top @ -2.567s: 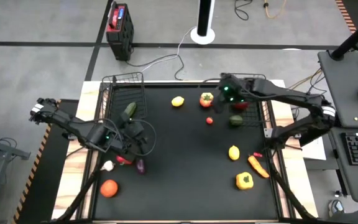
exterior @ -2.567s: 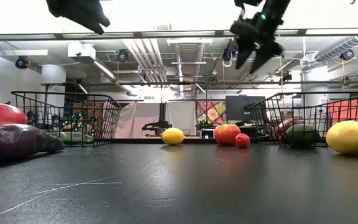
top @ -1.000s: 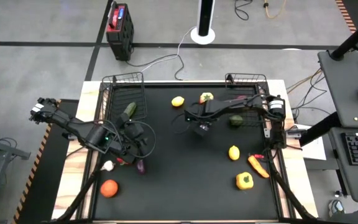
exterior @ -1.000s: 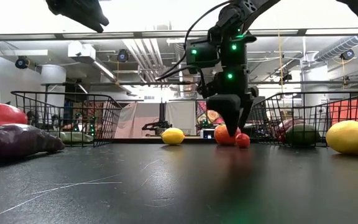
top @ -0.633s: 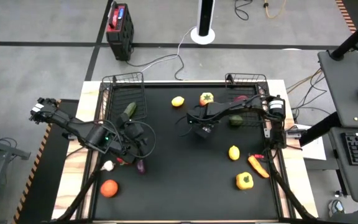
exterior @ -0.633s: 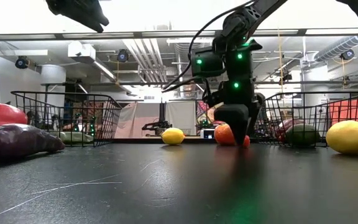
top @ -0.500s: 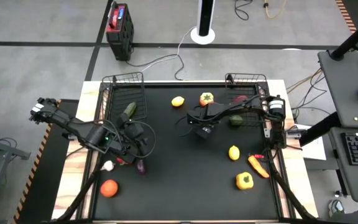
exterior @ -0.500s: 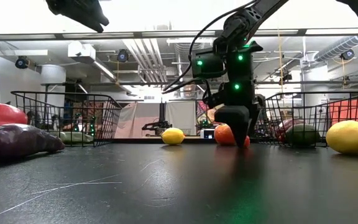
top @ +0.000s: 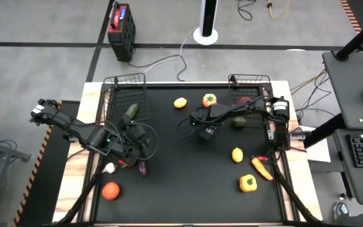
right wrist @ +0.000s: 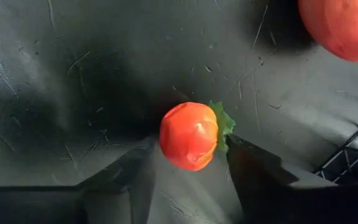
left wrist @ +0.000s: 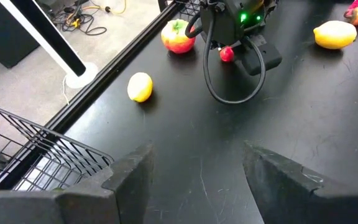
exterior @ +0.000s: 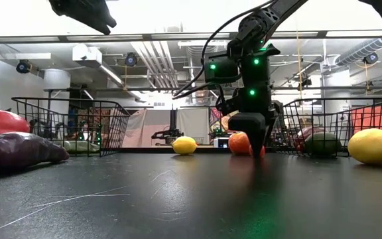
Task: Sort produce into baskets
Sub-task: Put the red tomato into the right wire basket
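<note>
The right arm reaches from the table's right edge across toward its middle, forearm nearly level, wrist bent so the right gripper (top: 208, 131) points straight down. In the low view that gripper (exterior: 252, 147) has its tips at the tabletop, green lights glowing on the wrist above. Its two dark fingers (right wrist: 132, 180) stand parted. The left arm stretches in from the table's left side, its elbow beyond the edge, with the left gripper (top: 145, 142) held above the surface. Its fingers (left wrist: 132, 177) are spread wide, nothing between them.
</note>
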